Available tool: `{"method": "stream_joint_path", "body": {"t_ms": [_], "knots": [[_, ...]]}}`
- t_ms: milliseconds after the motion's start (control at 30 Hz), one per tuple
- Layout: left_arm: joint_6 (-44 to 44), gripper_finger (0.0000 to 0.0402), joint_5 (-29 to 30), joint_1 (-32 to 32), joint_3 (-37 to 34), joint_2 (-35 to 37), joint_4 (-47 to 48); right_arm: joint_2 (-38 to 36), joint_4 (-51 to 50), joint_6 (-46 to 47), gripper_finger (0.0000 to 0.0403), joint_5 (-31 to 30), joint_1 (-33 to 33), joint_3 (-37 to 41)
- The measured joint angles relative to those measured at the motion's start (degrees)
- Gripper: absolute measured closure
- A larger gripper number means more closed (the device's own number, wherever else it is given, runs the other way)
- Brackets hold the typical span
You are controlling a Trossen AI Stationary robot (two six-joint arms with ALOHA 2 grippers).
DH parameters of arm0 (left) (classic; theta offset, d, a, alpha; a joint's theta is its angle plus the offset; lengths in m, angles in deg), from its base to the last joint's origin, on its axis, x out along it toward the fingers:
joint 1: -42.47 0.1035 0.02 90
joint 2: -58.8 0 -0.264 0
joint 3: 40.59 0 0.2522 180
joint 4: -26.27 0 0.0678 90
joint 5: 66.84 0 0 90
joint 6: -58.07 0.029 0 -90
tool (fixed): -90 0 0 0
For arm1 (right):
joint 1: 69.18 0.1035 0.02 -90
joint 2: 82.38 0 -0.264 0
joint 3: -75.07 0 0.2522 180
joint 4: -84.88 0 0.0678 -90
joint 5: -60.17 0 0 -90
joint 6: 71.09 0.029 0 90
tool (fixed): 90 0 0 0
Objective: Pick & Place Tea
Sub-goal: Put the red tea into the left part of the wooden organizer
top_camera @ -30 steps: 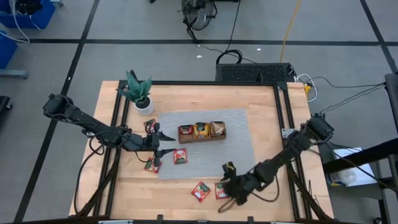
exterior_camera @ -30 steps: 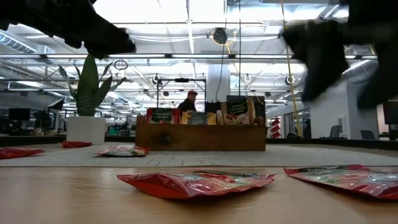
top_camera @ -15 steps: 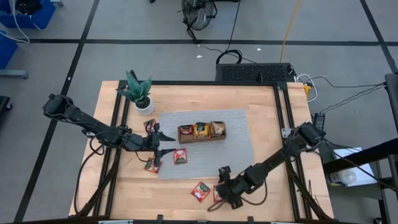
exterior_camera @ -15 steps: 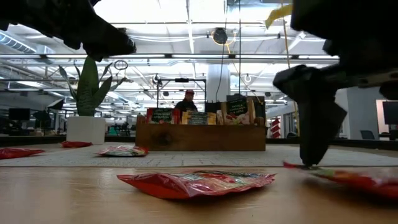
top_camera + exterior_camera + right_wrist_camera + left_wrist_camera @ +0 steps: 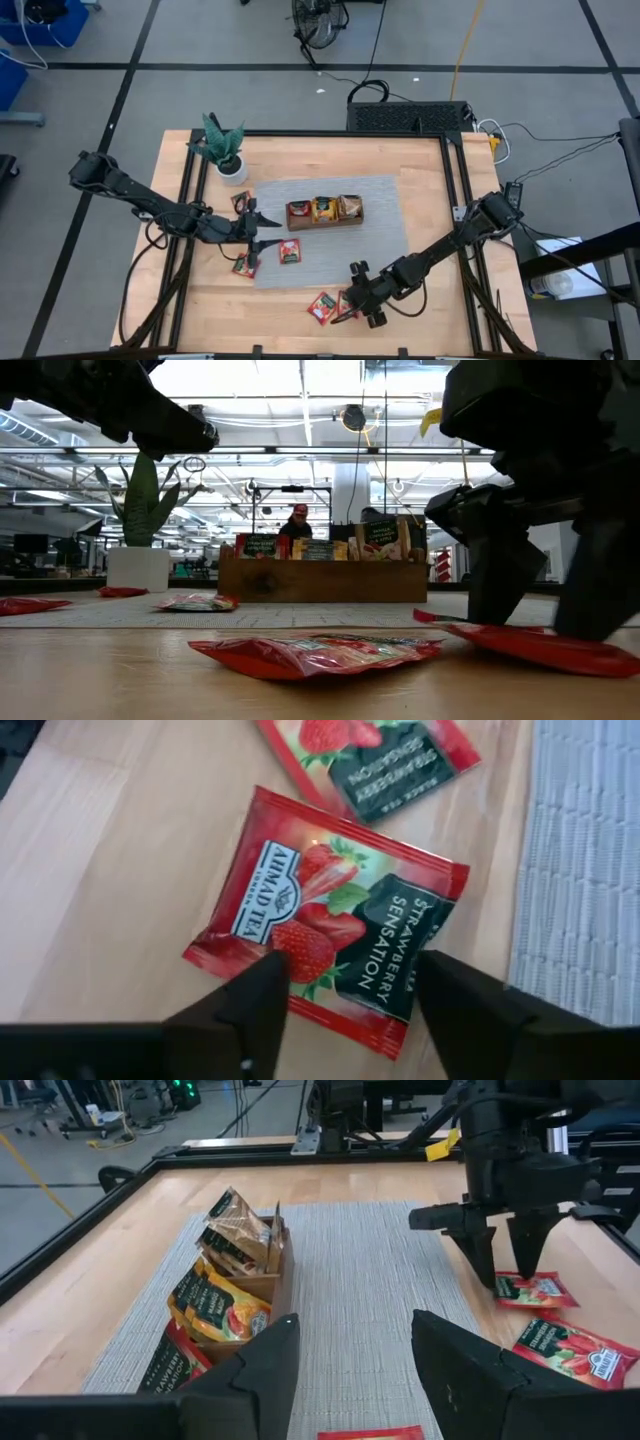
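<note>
Red strawberry sachet (image 5: 330, 955) lies flat and skewed on bare wood just off the grey mat (image 5: 385, 235), right gripper (image 5: 345, 990) spread over it; left gripper (image 5: 350, 1365) spread, over the mat.

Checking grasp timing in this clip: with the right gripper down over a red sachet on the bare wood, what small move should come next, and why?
Probably close the fingers. The right gripper is open with its tips astride the near edge of the red sachet, which lies flat on the wood beside a second sachet. It looks low enough in the low view to pinch. The left gripper hangs open over the mat.
</note>
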Motion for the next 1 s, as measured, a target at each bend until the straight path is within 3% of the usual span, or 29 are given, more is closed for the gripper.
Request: {"method": "stream_joint_path", "body": {"t_ms": [300, 500, 600, 767, 900, 1000], "knots": [[-0.05, 0.0206, 0.10, 0.02, 0.00, 0.00, 0.02, 0.00, 8.07, -1.07, 0.0375, -0.16, -0.53, 5.00], [-0.56, 0.0206, 0.13, 0.02, 0.00, 0.00, -0.09, -1.62, 8.06, -5.28, 0.0400, -4.06, 0.11, 5.10], [-3.48, 0.0206, 0.14, 0.02, 0.00, 0.00, -1.26, -5.14, 5.28, -9.20, 0.0402, -12.03, 1.43, 4.54], [-15.28, 0.0206, 0.17, 0.02, -0.02, -0.22, -4.36, -9.62, -4.21, -17.60, 0.0402, -32.81, 3.49, 2.18], [-21.45, 0.0206, 0.45, 0.09, -0.04, -3.69, -7.40, -10.00, -0.81, -26.59, 0.0402, -45.56, 3.38, 1.20], [-23.73, 0.0206, 0.40, 0.50, 1.19, -8.14, -10.20, -8.47, 6.30, -34.20, 0.0403, -49.55, 3.00, 1.36]]}}
